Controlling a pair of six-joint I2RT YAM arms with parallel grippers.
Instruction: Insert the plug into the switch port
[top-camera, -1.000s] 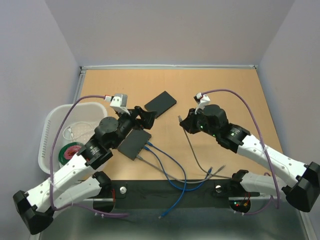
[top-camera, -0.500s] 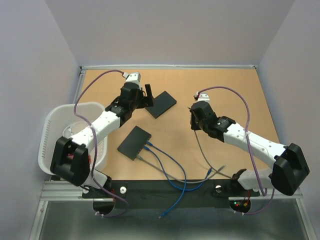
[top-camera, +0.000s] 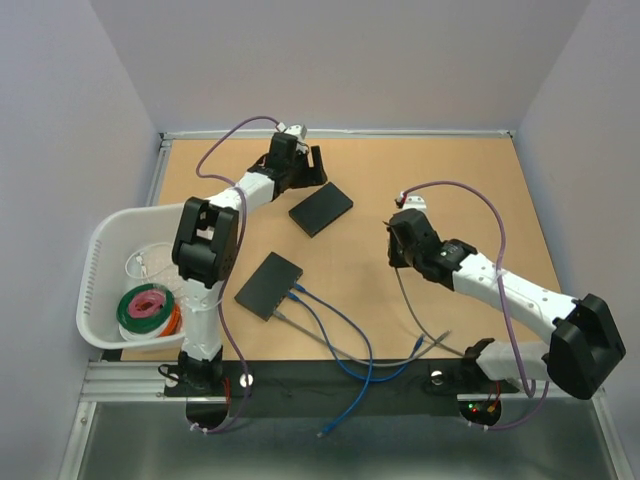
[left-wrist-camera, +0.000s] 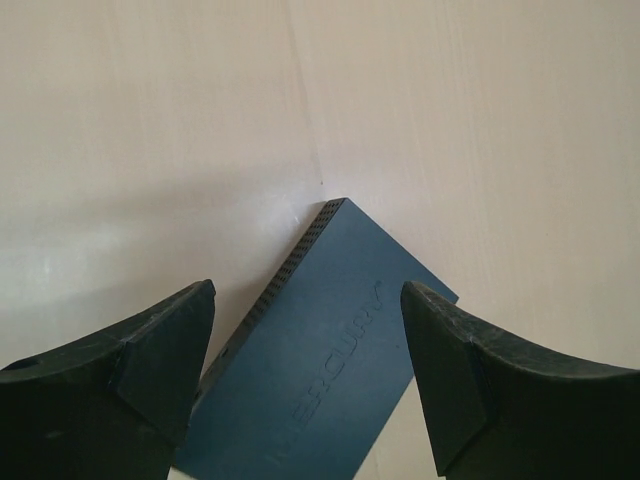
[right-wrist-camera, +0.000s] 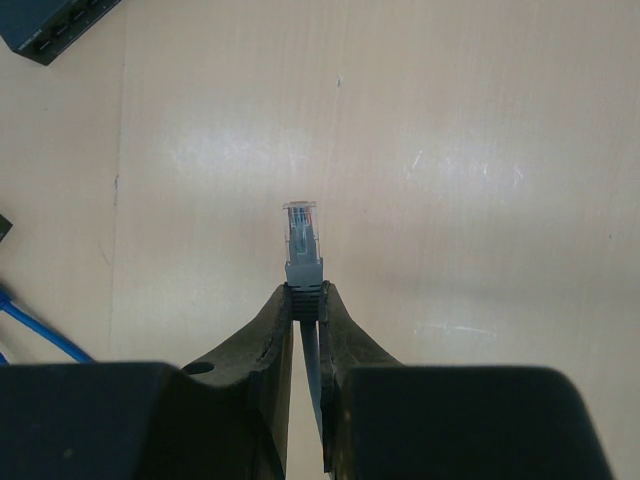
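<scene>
Not yet inserted, the clear grey-cabled plug (right-wrist-camera: 302, 235) sits pinched in the right claw (right-wrist-camera: 304, 292), while the left claw (left-wrist-camera: 307, 300) hangs spread above a dark flat switch box (left-wrist-camera: 330, 380).

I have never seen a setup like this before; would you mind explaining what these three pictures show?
These are two white robot arms bolted at the near edge of a wooden table. The wide picture looks down from above and behind them; the other two come from a camera on each wrist, showing that arm's own fingers. The left gripper is open, poised near a dark network switch at the far side. The right gripper pinches the plug of a grey cable. A second switch nearer the arms has blue cables running into it, and a white basket on the left holds coiled cables.
</scene>
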